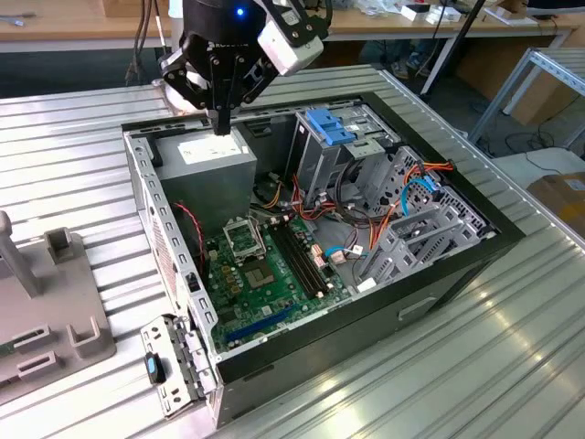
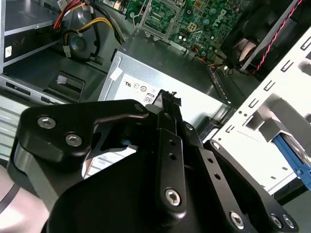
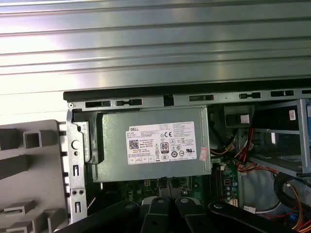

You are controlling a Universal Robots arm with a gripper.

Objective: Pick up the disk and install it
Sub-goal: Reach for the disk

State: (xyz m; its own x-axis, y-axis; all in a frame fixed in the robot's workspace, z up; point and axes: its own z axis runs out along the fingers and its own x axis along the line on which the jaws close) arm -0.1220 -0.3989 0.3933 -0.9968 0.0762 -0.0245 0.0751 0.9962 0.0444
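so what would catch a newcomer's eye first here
An open computer case lies on the ribbed metal table, its green motherboard bare. Over its far corner the black gripper hangs just above the grey power supply. A bright blue latch piece tops the metal cage nearby.

I see my arm's wrist (image 1: 224, 41) as a glossy black rounded housing, with a small blue light (image 1: 240, 12) glowing near its top. A white box (image 1: 291, 46) with a dark edge is bolted to one side. The gripper (image 1: 222, 126) is matte black. It has thick angular linkage arms (image 2: 82, 121) joined by silver round-headed screws (image 2: 172, 195) and narrows to slim fingers (image 3: 158, 206). A pale grey casing (image 2: 19, 208) curves behind the linkage.
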